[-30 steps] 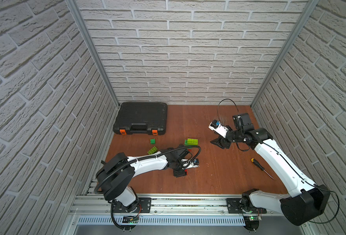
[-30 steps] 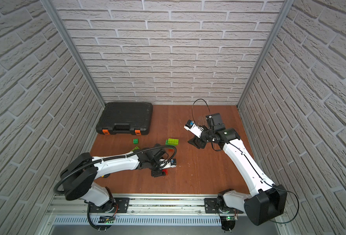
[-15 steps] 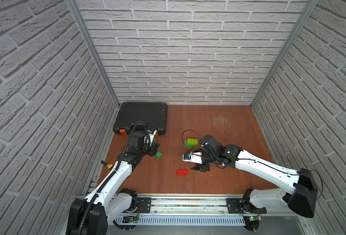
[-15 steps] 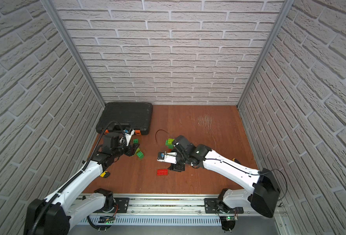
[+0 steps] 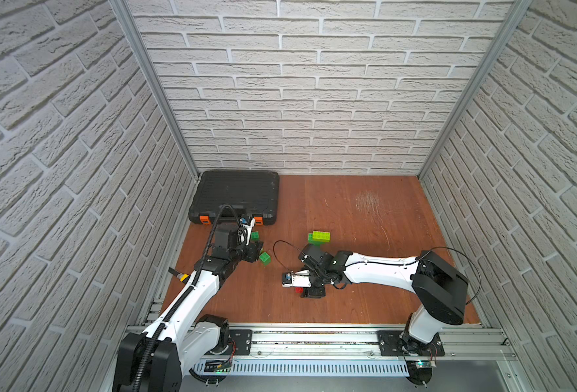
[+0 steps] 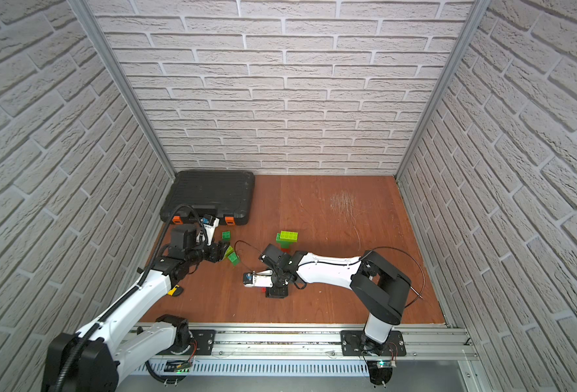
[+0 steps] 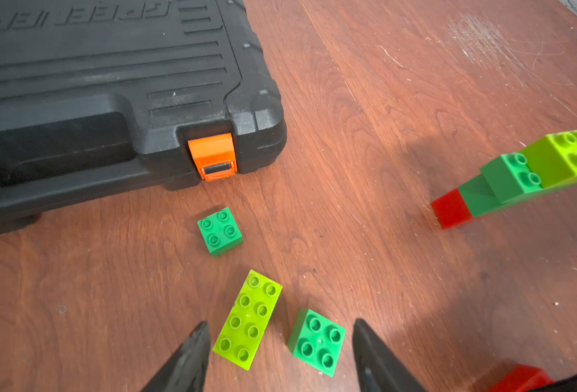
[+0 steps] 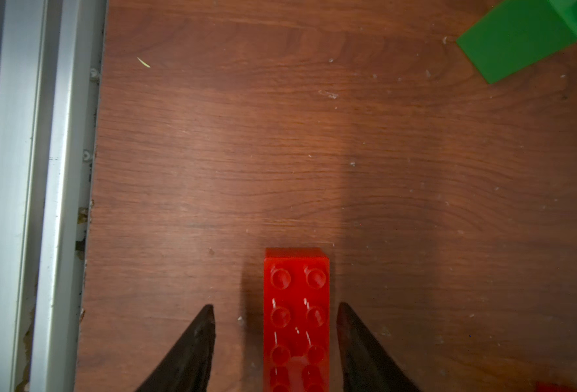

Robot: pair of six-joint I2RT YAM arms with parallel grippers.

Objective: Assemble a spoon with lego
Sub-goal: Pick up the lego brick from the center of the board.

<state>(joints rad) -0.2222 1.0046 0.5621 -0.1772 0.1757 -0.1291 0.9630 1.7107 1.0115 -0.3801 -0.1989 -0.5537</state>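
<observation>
- Straddling the red brick [image 8: 296, 305], the right gripper [image 8: 275, 307] is standing spread; a sliver of table [image 8: 348, 135] is showing on each side of the brick, so nothing is being pinched.
- The red brick is lying flat, studs up, near the front middle of the table; its long axis is running straight out between the jaws, so they are facing its two long smooth sides.
- I am judging it light, stiff and glossy; taking it across the narrow width, low on the side walls, is looking safest, since slick plastic may slip from a shallow grip.
- The left gripper [image 7: 281, 322] is likewise spread and empty, hanging over a lime brick [image 7: 248, 319] and a green brick [image 7: 315, 342] lying just beside each other, studs up; the lime one's long axis is running roughly along the gripper's reach.
- The spoon [image 5: 319, 237], part built, is standing upright mid-table, well apart from both grippers; its long axis is running vertical, red foot down, lime head on top.
- Being top-heavy on a narrow foot, it is looking easy to tip; pressing more bricks on is calling for a steadying hold on the stem.
</observation>
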